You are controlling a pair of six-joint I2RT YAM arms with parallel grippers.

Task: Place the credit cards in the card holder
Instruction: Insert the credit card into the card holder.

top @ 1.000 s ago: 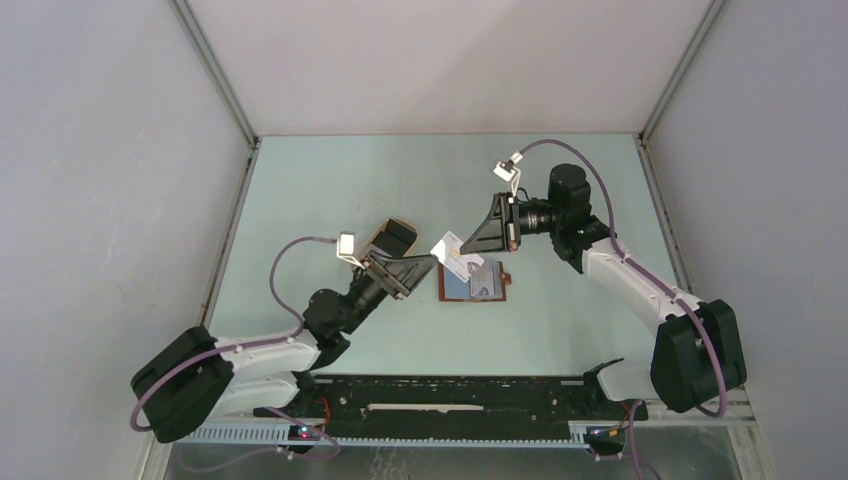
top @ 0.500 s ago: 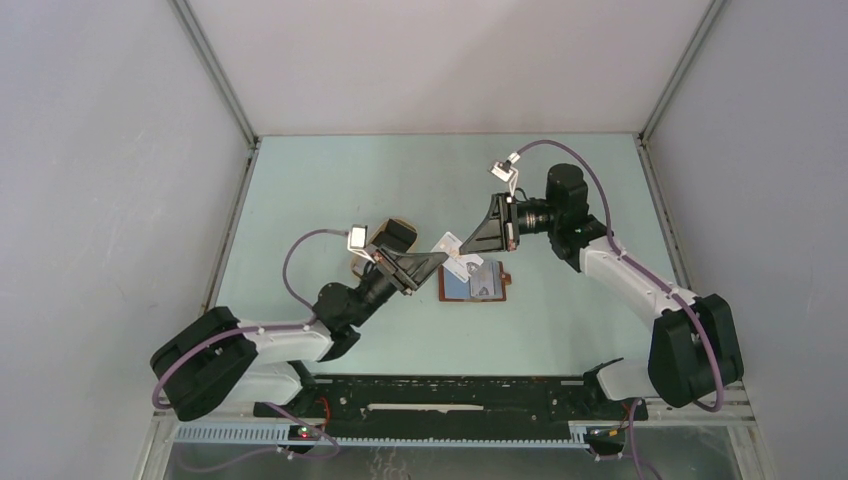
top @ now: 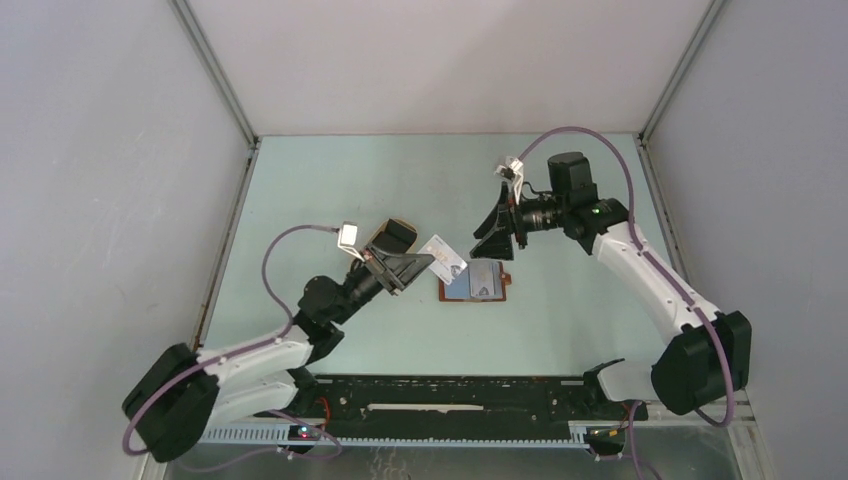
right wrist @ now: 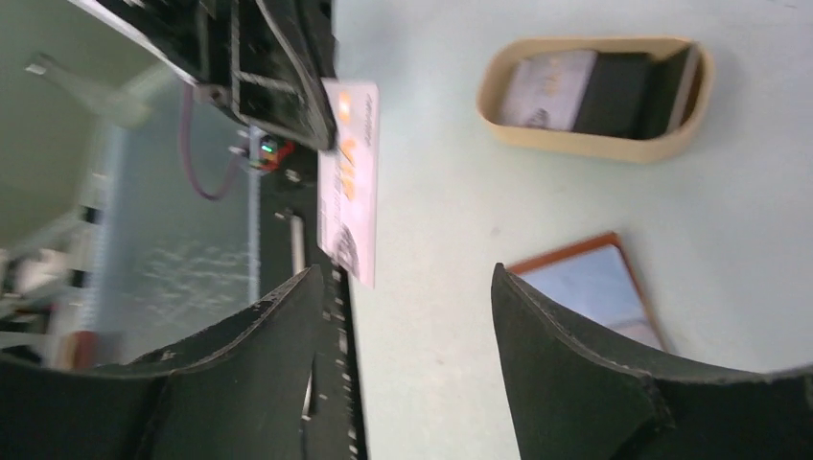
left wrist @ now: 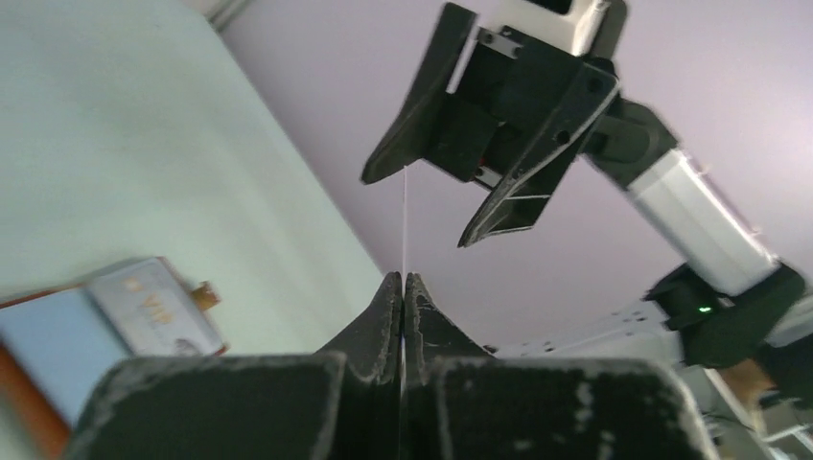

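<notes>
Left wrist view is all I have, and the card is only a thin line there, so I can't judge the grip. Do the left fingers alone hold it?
Observer: Yes. From the top, the left fingers pinch one end of the white card; the rest sticks out free.
Operator: Which card is it?
Observer: The right wrist view shows its face, white with orange lettering, beyond the open right fingers.
Operator: Anything in the tray?
Observer: Yes, the beige tray holds a pale card and something dark.

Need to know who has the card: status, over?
Left hand shut on white card. Right hand open, apart from it. Card holder open on table, cards inside. Nothing in the way.
</notes>
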